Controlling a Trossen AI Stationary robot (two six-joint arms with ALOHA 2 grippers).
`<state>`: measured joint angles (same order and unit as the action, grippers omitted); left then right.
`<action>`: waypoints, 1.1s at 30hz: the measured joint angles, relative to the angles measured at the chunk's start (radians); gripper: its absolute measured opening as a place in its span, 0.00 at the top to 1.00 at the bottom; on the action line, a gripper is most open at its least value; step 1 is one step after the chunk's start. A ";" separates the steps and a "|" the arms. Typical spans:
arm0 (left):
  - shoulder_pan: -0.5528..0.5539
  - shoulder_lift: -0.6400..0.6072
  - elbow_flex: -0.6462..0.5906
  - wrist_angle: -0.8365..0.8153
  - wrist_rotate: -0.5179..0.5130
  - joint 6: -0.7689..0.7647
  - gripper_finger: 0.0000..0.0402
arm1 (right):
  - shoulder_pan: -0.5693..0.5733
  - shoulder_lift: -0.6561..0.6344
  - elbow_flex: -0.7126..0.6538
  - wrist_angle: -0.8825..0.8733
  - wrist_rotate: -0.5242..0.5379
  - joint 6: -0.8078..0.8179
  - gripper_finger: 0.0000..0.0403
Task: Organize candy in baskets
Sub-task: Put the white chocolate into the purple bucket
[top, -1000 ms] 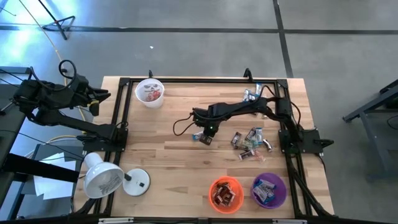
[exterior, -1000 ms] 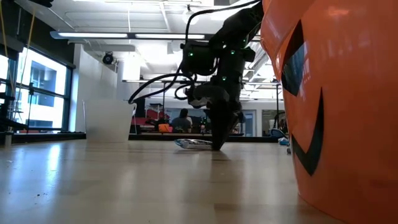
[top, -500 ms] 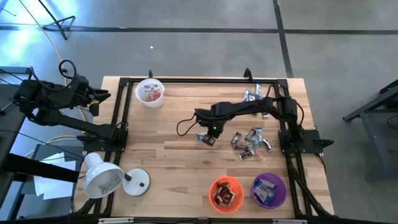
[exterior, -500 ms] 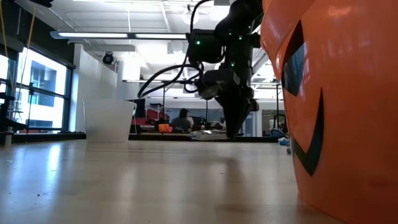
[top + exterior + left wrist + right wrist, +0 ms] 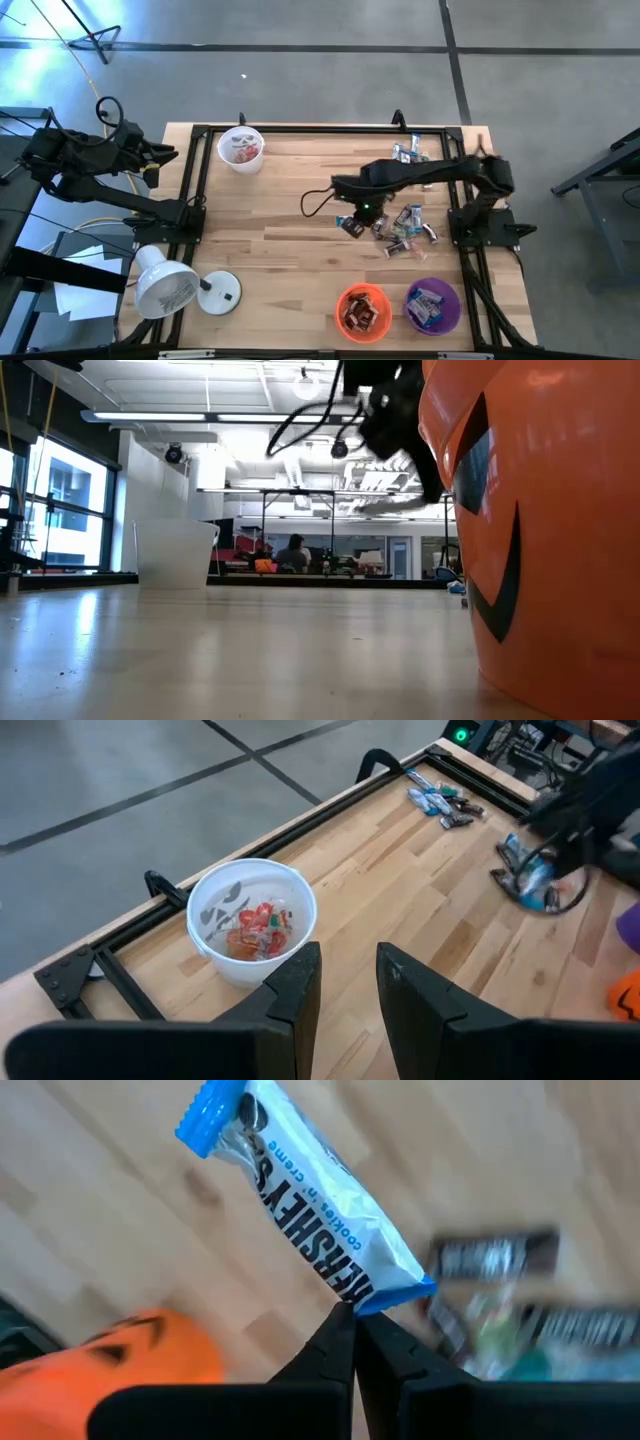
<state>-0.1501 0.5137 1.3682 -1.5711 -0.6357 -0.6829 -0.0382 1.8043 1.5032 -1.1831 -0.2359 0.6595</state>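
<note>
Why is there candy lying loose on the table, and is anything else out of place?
Unsorted candy lies scattered on the table beside the right gripper, which pinches a blue-and-white bar by its end. A white lamp stands near the table's edge.

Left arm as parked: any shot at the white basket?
Probably yes. The left claw sits off the table's left edge, facing the white basket, with only bare table between them. The right claw, holding a blue-and-white candy bar, is far off.

Two baskets (image 5: 363,311) side by side; third (image 5: 240,148) opposite corner.
</note>
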 joint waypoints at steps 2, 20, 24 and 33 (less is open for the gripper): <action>0.000 0.000 0.000 0.000 0.000 0.022 0.78 | 0.032 -0.051 0.000 -0.026 0.000 0.103 1.00; 0.000 0.000 0.000 0.000 0.002 0.104 0.78 | 0.632 -0.227 0.001 -0.027 -0.013 1.262 1.00; 0.000 0.000 0.000 0.000 0.003 0.099 0.78 | 0.760 -0.227 0.001 -0.025 -0.059 1.467 1.00; 0.000 0.000 0.000 0.000 0.003 0.011 0.78 | 0.941 -0.227 0.001 -0.085 -0.049 1.692 1.00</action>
<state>-0.1500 0.5137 1.3682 -1.5711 -0.6328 -0.6717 0.9031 1.5776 1.5043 -1.2677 -0.2846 2.3515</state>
